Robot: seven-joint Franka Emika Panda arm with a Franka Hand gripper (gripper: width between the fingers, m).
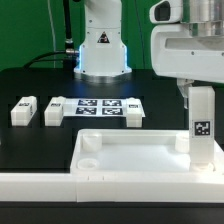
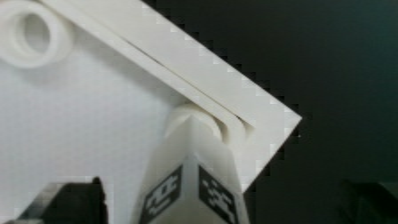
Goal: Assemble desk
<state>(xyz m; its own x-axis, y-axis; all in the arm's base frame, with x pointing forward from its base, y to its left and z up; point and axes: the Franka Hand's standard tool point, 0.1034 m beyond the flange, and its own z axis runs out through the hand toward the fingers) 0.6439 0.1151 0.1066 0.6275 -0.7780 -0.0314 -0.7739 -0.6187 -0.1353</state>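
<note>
Glossy white arm of rounded housings, dark-fingered claw; its white base wears a blue glowing ring (black cables beside it).

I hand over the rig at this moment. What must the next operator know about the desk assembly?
Gripper: open, at the top of the upright leg. In the wrist view one finger stands clear of the leg.
Things: the desk slab lies sockets up. The upright leg stands in its corner socket on the exterior view's right. A loose leg and a second loose leg lie beside the marker board. A fourth leg is in view.
Done: one leg placed; I cannot tell if it is tight.
Left: the other legs. The empty socket and the rest wait.
</note>
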